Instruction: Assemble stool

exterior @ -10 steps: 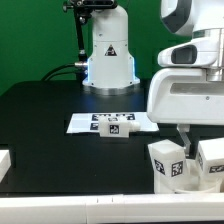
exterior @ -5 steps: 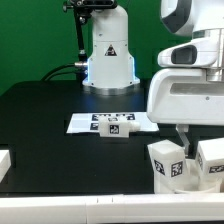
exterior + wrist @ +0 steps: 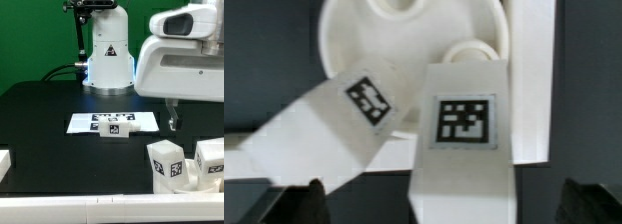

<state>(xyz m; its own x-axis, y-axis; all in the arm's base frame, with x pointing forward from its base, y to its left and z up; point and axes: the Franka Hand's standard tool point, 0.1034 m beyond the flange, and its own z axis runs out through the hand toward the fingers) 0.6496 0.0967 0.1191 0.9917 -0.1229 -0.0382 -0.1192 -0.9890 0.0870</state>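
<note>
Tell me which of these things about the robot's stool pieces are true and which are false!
1. The tool is open. True.
2. The seat disc is square. False: it is round.
3. The legs carry black-and-white tags. True.
4. The table is green. False: it is black.
5. The tool grips a leg. False: its fingers stand apart and hold nothing.

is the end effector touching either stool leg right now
Apart. The exterior view shows the end effector hanging above the stool legs, with a plain gap between them.
</note>
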